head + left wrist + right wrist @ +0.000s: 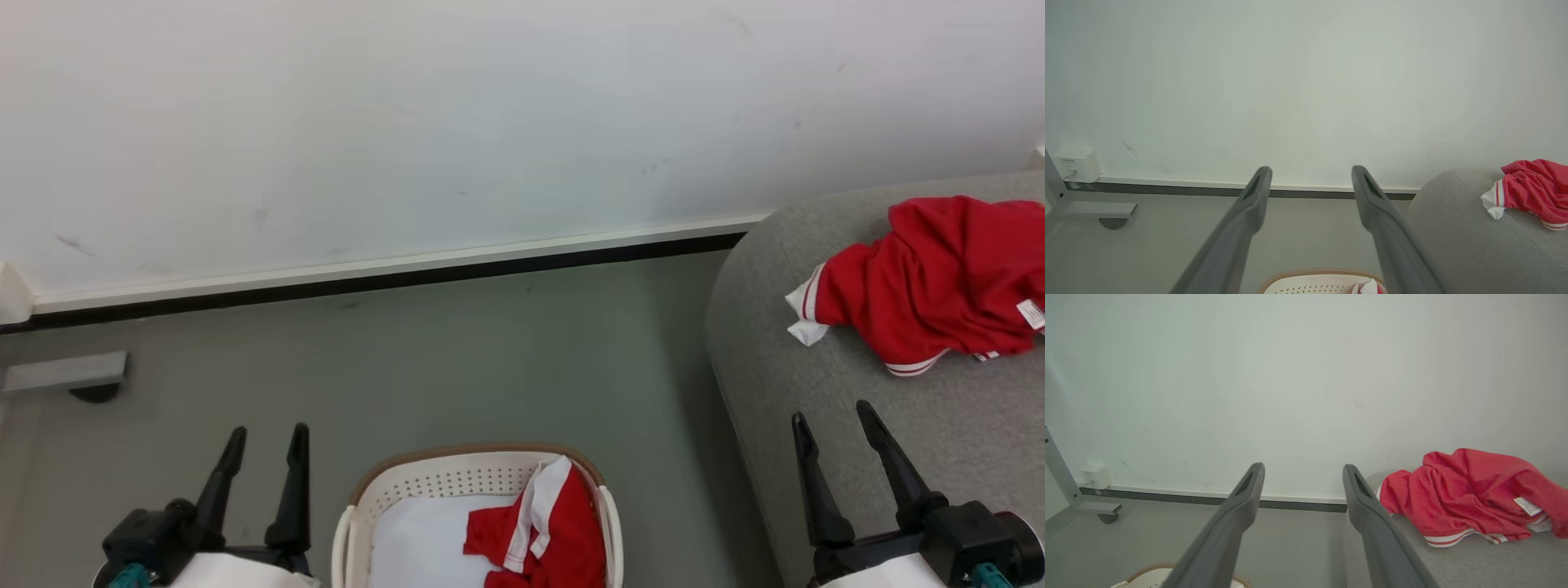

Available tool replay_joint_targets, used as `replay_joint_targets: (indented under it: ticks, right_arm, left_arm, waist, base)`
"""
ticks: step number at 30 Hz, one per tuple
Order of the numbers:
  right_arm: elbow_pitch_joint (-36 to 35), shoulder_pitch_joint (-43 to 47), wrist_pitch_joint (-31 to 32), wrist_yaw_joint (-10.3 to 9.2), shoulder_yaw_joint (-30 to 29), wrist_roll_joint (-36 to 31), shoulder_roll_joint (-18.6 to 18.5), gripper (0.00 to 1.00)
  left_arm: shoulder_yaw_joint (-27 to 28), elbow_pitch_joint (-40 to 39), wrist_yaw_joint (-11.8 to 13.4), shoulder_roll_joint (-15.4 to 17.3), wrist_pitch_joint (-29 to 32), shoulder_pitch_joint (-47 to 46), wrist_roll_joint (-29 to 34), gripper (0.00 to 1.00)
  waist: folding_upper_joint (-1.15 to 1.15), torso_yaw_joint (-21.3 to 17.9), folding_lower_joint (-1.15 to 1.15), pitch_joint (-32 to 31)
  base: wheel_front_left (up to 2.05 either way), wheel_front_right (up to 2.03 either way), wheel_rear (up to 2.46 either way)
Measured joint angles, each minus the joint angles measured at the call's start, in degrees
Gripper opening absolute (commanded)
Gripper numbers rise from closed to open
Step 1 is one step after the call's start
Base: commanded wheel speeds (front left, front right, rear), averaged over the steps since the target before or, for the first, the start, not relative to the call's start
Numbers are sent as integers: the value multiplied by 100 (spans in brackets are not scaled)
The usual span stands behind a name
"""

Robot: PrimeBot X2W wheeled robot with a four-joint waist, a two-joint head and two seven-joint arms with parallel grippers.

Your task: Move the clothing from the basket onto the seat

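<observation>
Presently: white wall, grey floor; grey seat bearing one red clothing heap; basket on floor holding a second garment over, apparently, a pale pad. Left tool and right tool spread, empty. Left wrist view adds a white wall box.

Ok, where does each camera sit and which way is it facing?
Head view: on the head, looking forward and down at the oval cream plastic basket with red fabric clothing inside; left claw and right claw at the bottom corners.
Left wrist view: on the left wrist, facing the white wall along its own open fingers.
Right wrist view: on the right wrist, facing that wall, own fingers ahead.
Shared: both wrist views show the light grey fabric sofa carrying a red garment.
</observation>
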Motion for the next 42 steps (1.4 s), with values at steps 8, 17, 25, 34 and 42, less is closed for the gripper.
replay_joint_targets:
  ticks: [8, 17, 25, 34, 42]
  right_arm:
    - [-83, -170, 0, 0, -21, 27, 0, 100]
    - [-352, -313, 0, 0, -219, 175, -2, 100]
    - [-576, -697, -1, 0, -539, 437, -1, 100]
    - [-792, -1029, 0, 0, -843, 706, -2, 100]
    - [-958, -1274, -1, 0, -866, 909, -3, 100]
  left_arm:
    - [-291, -12, 1, 202, 0, -207, -83, 100]
    - [-1113, 461, 0, 686, 0, -649, -171, 100]
    - [-2114, 1020, 0, 1162, 316, -1377, -444, 100]
    - [-3278, 1497, 0, 1629, 917, -2208, -942, 100]
    - [-4524, 1766, 0, 2094, 1575, -2767, -1578, 100]
  waist:
    - [0, -472, 0, 294]
    - [0, -887, 0, 796]
    - [0, -1110, 1, 1401]
    - [0, -1292, 1, 2201]
    - [0, -1474, 1, 2877]
  base:
    - [0, 0, 0]
    - [0, 0, 0]
    - [0, 0, 0]
    - [0, 0, 0]
    - [0, 0, 0]
